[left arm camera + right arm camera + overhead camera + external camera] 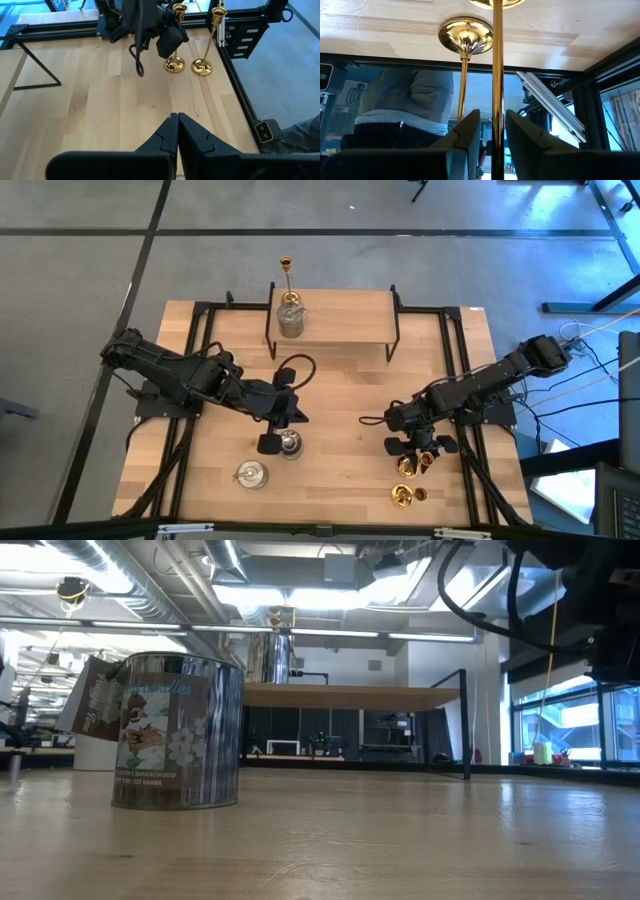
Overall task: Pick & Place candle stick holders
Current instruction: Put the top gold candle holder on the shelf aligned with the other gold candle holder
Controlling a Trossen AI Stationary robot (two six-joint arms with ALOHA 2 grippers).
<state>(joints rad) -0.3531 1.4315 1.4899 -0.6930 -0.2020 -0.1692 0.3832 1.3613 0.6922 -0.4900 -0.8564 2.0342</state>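
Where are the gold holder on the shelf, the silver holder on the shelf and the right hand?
Gold holder (286, 270): high view, on its slim stem.
Silver holder (290, 319): high view, on its round body.
Right hand (492, 131): right wrist view, between its fingertips, around a gold stem.

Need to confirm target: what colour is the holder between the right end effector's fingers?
Shiny gold stem; right wrist view shows it best.

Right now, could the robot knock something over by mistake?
Maybe, yes. The right gripper has its fingers around a tall gold holder's thin stem, open, with a second gold holder close beside it. If the stem slips or swings, it might tip that neighbour. The left gripper, shut and empty, sits well above a silvery glass holder, clear of it.
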